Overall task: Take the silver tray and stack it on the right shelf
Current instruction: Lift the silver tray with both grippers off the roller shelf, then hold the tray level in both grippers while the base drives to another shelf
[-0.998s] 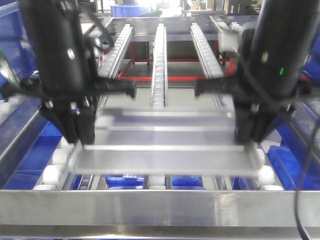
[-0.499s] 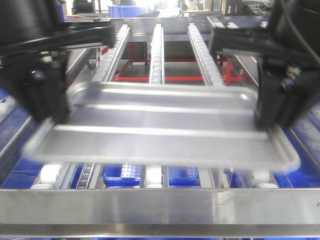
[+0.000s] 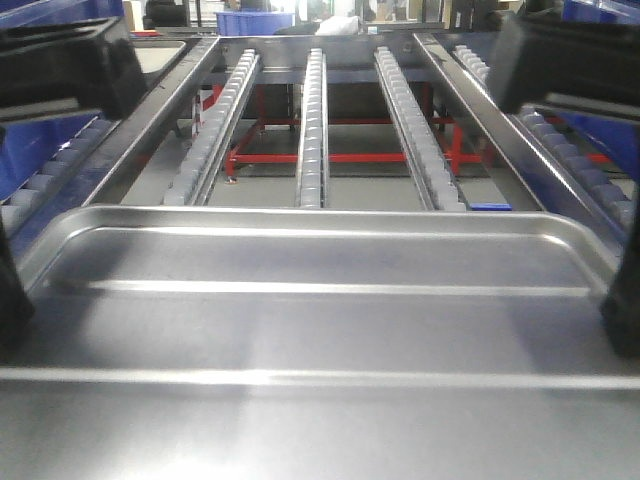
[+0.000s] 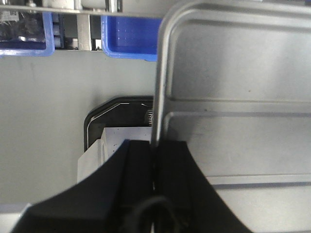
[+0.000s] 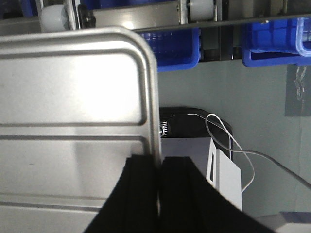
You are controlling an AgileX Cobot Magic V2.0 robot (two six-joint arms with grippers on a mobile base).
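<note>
The silver tray (image 3: 320,330) with two long ridges is held up level, close to the camera, filling the lower front view. My left gripper (image 4: 154,158) is shut on its left rim; my right gripper (image 5: 159,167) is shut on its right rim. In the front view the grippers show only as dark shapes at the tray's left end (image 3: 12,300) and right end (image 3: 625,315). The right shelf (image 3: 312,120), a roller rack with small pale rollers and a red underframe, lies beyond and below the tray. Its front bar is hidden behind the tray.
Blue bins sit under the rack frame (image 4: 129,34) (image 5: 170,46). A white box on a black base stands on the grey floor below (image 4: 119,141) (image 5: 194,155), with a thin cable (image 5: 233,145). Sloping roller rails flank the shelf at right (image 3: 560,140).
The tray has risen off the big white rollers and come up towards the camera, held at both ends. The arms have moved up and out to the frame's edges.
</note>
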